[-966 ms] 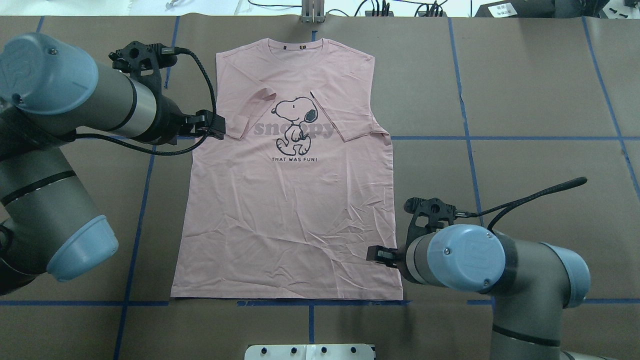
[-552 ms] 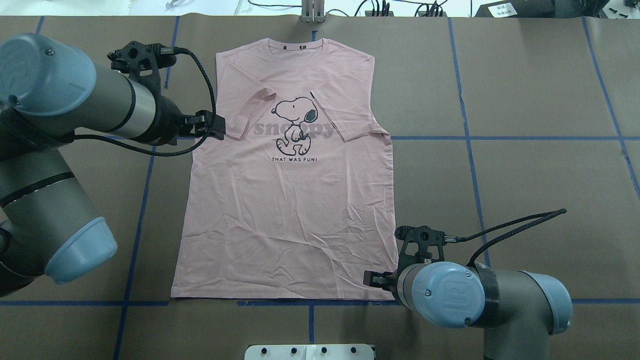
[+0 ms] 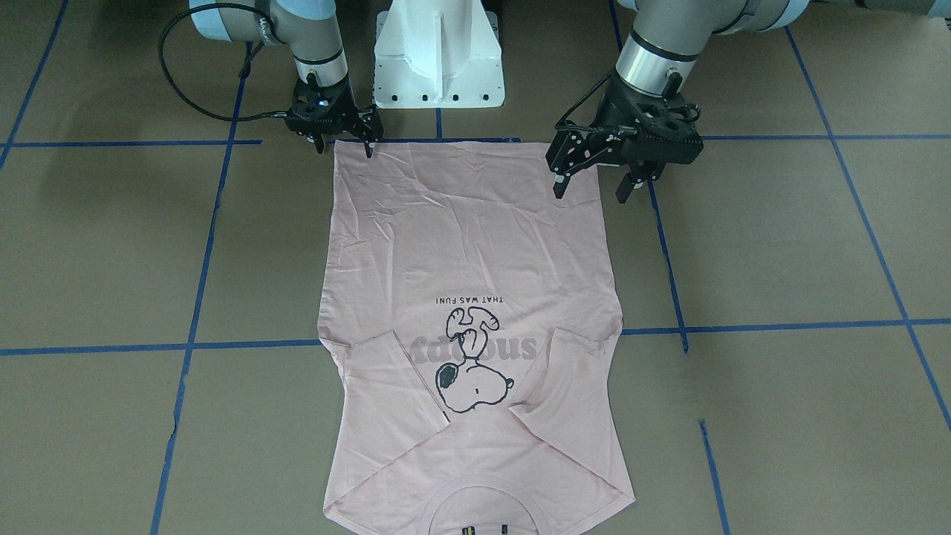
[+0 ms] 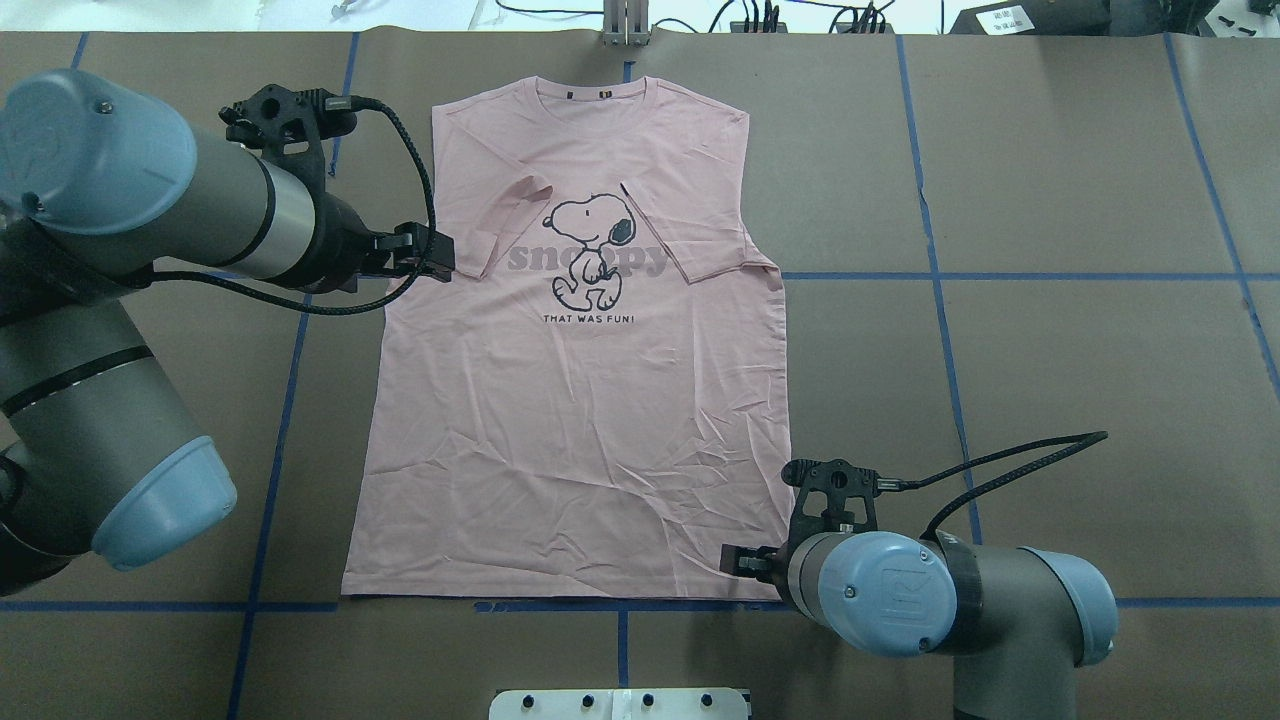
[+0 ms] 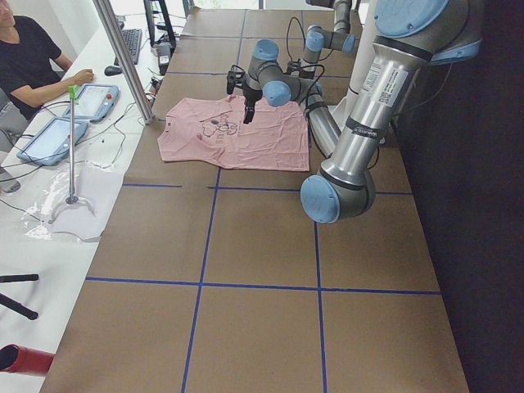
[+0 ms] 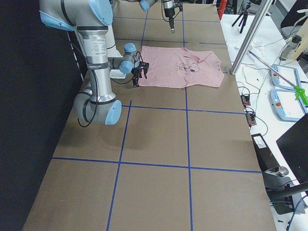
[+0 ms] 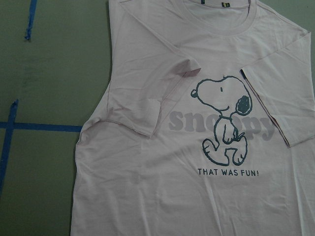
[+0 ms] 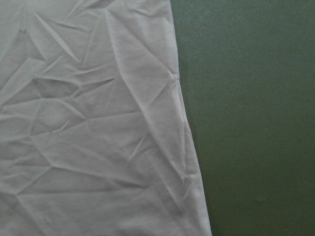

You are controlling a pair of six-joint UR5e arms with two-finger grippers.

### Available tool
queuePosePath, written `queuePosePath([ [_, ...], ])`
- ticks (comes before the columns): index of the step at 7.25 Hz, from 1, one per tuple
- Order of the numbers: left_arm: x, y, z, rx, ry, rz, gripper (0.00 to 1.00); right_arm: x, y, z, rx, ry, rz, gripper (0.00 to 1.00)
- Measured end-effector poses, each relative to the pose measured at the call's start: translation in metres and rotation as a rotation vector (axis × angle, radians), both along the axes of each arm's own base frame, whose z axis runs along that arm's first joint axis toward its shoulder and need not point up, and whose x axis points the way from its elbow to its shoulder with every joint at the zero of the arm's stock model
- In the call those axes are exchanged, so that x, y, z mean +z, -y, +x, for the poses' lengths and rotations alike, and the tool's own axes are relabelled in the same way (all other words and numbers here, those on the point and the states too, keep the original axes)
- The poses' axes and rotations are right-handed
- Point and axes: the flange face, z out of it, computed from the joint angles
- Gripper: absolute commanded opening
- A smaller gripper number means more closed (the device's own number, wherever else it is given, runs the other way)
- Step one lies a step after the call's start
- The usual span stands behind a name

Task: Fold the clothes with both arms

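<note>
Pale pink short-sleeved T-shirt with black-outline Snoopy cartoon (image 4: pixel 590 420) lies flat, print up, on brown paper-covered table with blue tape grid (image 4: pixel 1050 200). Collar far from me, hem near me, running along one tape line. Both sleeves folded in over chest.

My left black two-finger gripper (image 3: pixel 591 189): fingers apart, empty, hanging high over shirt's left edge beside folded sleeve.

My right black two-finger gripper (image 3: pixel 343 148): fingers apart, low at hem's right corner, over side edge; contact with cloth unclear.

Bare table wide on both sides of shirt.

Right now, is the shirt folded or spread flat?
Mostly spread: the shirt lies flat at full length, print up. Only its sleeves are folded in over the chest.
</note>
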Motion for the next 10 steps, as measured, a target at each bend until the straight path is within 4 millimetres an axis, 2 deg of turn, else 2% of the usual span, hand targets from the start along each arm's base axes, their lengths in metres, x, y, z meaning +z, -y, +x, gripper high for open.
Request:
queuePosePath([
  [2,-0.001,0.0,0.0,0.001,-0.003,0.0,1.0,0.009,-0.002,0.003,-0.008,-0.016,-0.011,0.98],
  [3,-0.001,0.0,0.0,0.001,-0.003,0.0,1.0,0.013,-0.002,0.005,-0.013,-0.022,-0.017,0.93],
  [4,-0.002,0.0,0.0,0.001,-0.003,0.001,1.0,0.015,-0.003,0.005,-0.017,-0.025,-0.022,0.78],
  [5,-0.002,0.0,0.0,0.002,-0.004,0.001,1.0,0.014,-0.004,0.005,-0.021,-0.023,-0.025,0.53],
  [6,-0.002,0.0,0.0,0.002,-0.004,0.002,1.0,0.013,-0.005,0.006,-0.027,-0.021,-0.03,0.2],
  [7,-0.002,0.0,0.0,0.002,-0.004,0.002,1.0,0.012,-0.006,0.006,-0.032,-0.019,-0.034,0.0],
  [10,-0.003,0.0,0.0,0.002,-0.006,0.002,1.0,0.008,-0.009,0.006,-0.041,-0.009,-0.039,0.0],
])
